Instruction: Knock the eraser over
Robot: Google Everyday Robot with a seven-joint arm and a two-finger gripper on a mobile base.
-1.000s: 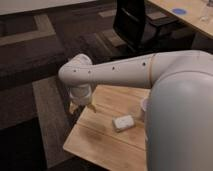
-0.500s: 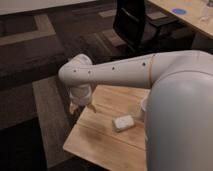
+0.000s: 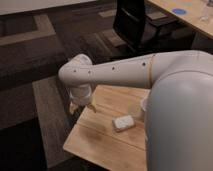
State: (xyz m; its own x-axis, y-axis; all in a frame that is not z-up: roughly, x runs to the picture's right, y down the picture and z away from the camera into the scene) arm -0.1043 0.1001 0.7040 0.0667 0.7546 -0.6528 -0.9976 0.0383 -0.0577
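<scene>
Dark patterned carpet [image 3: 35, 65] spreads around the small wooden table [image 3: 100, 150] where I am working. Behind it stands a black office chair [image 3: 135, 25], and in the upper right corner is a second table [image 3: 192, 20] with a blue disc [image 3: 178, 11] on it.

Since half a second ago almost nothing has changed. My arm [image 3: 115, 72] reaches across in the same pose, and my gripper [image 3: 82, 105] hangs at the same spot, high over the table's far left edge beneath the rounded wrist. It is partly open. It grasps nothing that I can make out.

The eraser [image 3: 123, 122] has not shifted. It lies flat near the middle of the table, to the right of my gripper and apart from it, with only bare wood between them. A white cup [image 3: 144, 106] stands just beyond the eraser, close beside it and partly hidden by the broad white bulk of my own body [image 3: 180, 125], which also covers the right side of the table.
</scene>
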